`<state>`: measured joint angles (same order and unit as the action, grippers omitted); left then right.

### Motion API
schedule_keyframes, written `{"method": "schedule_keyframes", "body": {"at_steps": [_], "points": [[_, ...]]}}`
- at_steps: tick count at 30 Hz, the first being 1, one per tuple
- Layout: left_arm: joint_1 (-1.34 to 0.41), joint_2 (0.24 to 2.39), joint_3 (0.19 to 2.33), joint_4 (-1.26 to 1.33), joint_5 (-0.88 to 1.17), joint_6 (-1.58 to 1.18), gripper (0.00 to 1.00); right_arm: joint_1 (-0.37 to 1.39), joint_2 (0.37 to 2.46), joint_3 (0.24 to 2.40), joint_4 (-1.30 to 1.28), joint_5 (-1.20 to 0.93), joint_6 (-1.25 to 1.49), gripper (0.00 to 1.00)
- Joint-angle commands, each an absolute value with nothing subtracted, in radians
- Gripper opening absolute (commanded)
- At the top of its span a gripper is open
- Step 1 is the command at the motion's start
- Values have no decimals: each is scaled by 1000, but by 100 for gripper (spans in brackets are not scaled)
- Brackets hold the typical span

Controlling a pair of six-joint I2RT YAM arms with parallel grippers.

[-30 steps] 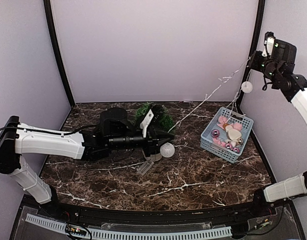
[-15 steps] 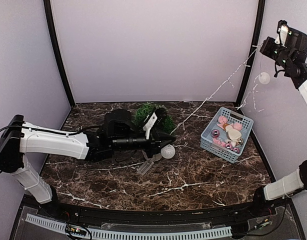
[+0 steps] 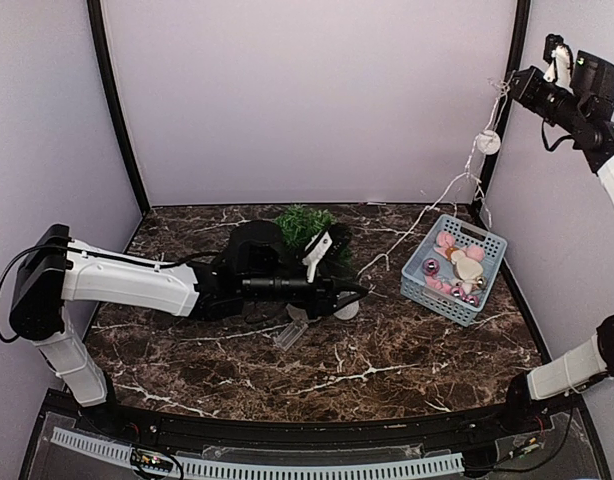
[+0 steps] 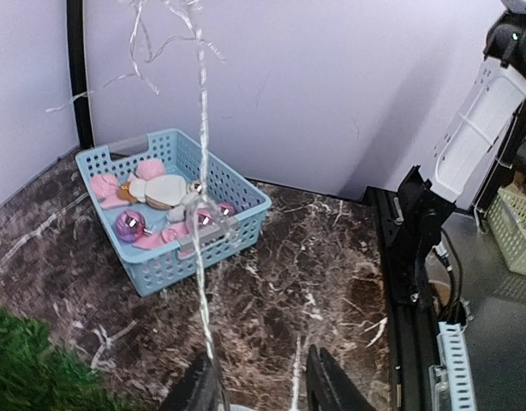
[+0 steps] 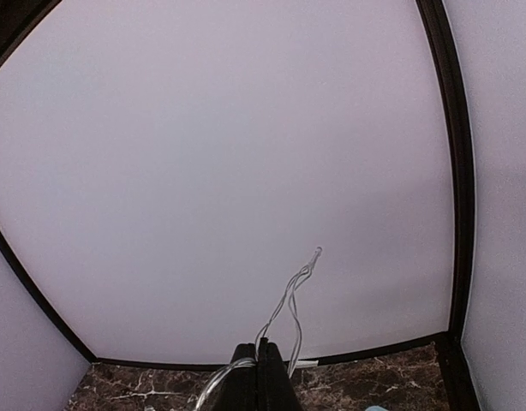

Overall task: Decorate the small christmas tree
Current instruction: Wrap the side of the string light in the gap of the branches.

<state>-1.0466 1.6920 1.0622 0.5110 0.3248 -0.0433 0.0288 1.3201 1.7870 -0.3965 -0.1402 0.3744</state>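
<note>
Small christmas tree (image 3: 305, 222): stands at counter (image 3: 387, 370) rear centre, just behind my left arm (image 3: 137, 285); no decoration visible on it.
Wire garland (image 4: 201, 171): upper end clamped in my right hand (image 5: 259, 360), raised high; lower run drops to my left hand (image 4: 259, 368), fingers apart, beside the tree.
Blue basket (image 4: 173, 265): ornaments (image 4: 130, 224) inside.
Status, by my estimate: early; garland and ornaments all left to hang.
</note>
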Motion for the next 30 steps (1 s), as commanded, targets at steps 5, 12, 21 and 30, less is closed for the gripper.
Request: {"method": "schedule_keyframes", "body": {"at_steps": [5,12,21,30], "points": [[-1049,1600,1105,456,376,-22,64,23,1303,1896,-327,-244,414,0],[-1049,1538,1125,365,430,-57,82,24,1299,1909,-306,-282,414,0],[-1049,1502,1154,323,407,-79,86,23,1283,1878,-261,-383,422,0],[-1051,1590,1358,240,370,-104,85,22,1259,1845,-226,-457,427,0]]}}
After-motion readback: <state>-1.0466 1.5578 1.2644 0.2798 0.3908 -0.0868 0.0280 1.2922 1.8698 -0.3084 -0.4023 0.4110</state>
